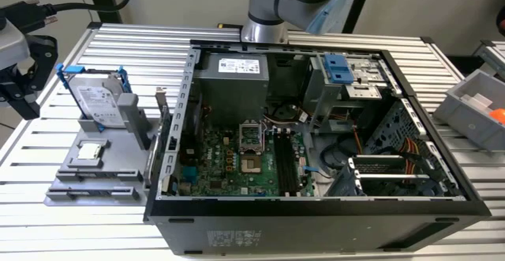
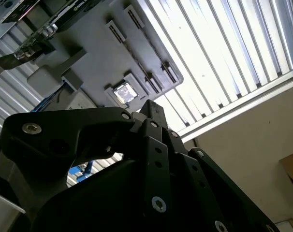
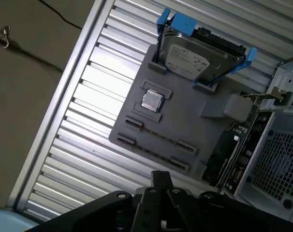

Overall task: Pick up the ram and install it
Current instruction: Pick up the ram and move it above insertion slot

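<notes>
Closest to our lens in both wrist views sits the black tool (image 3: 161, 181), its linkages folding inward so the fingertips (image 2: 147, 107) meet at a single point; we read it as closed, with nothing gripped that we can see. It hangs over the slatted bench (image 3: 98, 87) at the near edge of a grey fixture plate (image 3: 185, 121), well apart from the open computer case (image 1: 316, 225). On the plate we note a small square processor chip (image 3: 152, 100) seated in a raised pocket and, beyond it, a silver hard drive (image 3: 195, 58) standing tilted in a blue-handled frame (image 3: 178, 21). Small slotted holders (image 3: 132, 123) stand in two pairs on the plate, with a thin memory stick spanning each pair. An expansion card (image 3: 231, 154) with a metal bracket stands on edge between the plate and the case wall. In the exterior view the case lies on its side with the motherboard (image 1: 229, 160) facing up, and the arm (image 1: 292, 0) rises behind it. The ram sits in the slotted holders on the plate. Long dark memory slots (image 1: 285, 163) run just to the exterior view's right of the processor socket, and we cannot tell whether one holds a stick. A grey bin (image 1: 477, 104) sits on the bench at the exterior view's right.
</notes>
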